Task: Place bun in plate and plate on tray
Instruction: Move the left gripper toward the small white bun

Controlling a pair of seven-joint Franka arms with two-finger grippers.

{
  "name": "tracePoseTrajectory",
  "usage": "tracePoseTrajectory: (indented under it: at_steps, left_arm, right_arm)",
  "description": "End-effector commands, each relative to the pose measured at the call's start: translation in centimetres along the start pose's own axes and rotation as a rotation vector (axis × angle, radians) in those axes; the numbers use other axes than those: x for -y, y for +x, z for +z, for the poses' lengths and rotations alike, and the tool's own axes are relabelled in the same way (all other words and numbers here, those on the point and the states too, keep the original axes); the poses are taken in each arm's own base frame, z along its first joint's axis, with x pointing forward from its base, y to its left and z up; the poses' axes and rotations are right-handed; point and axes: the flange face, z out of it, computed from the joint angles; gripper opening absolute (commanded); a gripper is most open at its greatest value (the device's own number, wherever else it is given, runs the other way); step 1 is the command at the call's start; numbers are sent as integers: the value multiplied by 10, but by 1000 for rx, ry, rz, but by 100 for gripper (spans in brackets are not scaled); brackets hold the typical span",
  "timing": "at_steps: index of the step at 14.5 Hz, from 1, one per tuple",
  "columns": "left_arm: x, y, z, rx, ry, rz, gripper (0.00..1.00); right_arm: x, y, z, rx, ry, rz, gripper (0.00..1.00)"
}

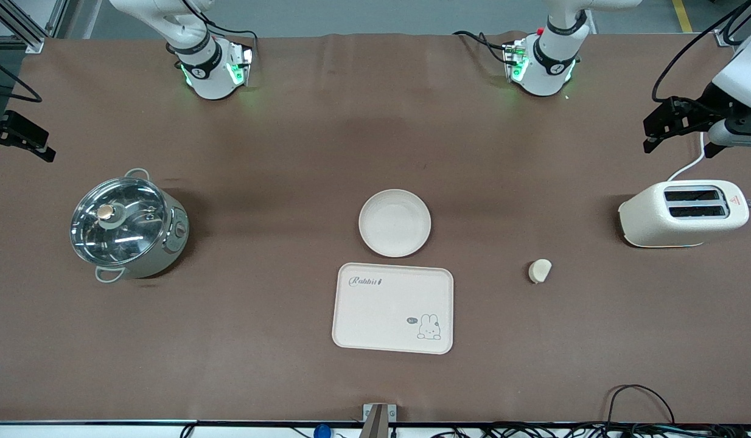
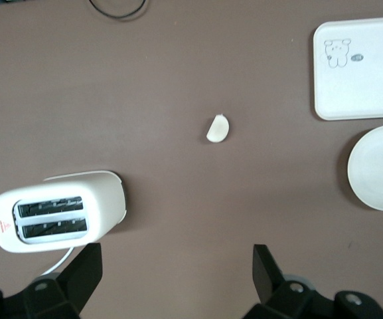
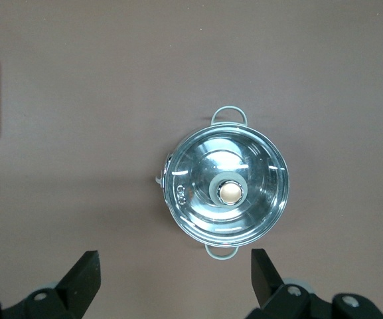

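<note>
The bun (image 1: pixel 540 271) lies on the brown table, toward the left arm's end from the tray (image 1: pixel 392 308). The empty round plate (image 1: pixel 394 222) sits just farther from the front camera than the tray, close to its edge. In the left wrist view the bun (image 2: pixel 218 129), the plate (image 2: pixel 379 167) and the tray (image 2: pixel 360 70) all show. My left gripper (image 1: pixel 670 125) is open and empty, high over the table beside the toaster; its own view (image 2: pixel 178 256) shows bare table between its fingers. My right gripper (image 1: pixel 19 140) is open and empty, high over the table beside the pot, as its own view (image 3: pixel 174 256) shows.
A cream toaster (image 1: pixel 686 213) with a white cord stands at the left arm's end and shows in the left wrist view (image 2: pixel 58 211). A steel pot with a glass lid (image 1: pixel 129 224) stands at the right arm's end and shows in the right wrist view (image 3: pixel 226 189).
</note>
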Motion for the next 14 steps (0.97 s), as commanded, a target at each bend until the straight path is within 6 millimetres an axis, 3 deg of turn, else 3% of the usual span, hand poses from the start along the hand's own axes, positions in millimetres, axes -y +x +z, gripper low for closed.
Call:
tracePoseTrajectory:
  at_steps: [1, 5, 6, 8, 11, 13, 14]
  left_arm:
    - [9, 1, -4, 30, -18, 34, 100]
    - [7, 7, -1, 37, -10, 55, 100]
    - [7, 10, 8, 50, -11, 89, 100]
    - [21, 33, 70, 146, -26, 81, 100]
    - [16, 80, 182, 185, -84, 80, 100]
    - [-4, 99, 254, 215, -88, 127, 100]
    - [-26, 106, 293, 223, -103, 191, 100]
  right_arm:
    - [-2, -1, -4, -2, -6, -4, 100]
    - [2, -1, -4, 1, -5, -3, 100]
    - [5, -2, -2, 7, -5, -3, 100]
    - [17, 3, 8, 22, -2, -21, 100]
    - [28, 14, 41, 75, 81, -21, 100]
    - [35, 26, 66, 108, 134, -17, 100]
    - [39, 31, 71, 101, 132, -21, 100]
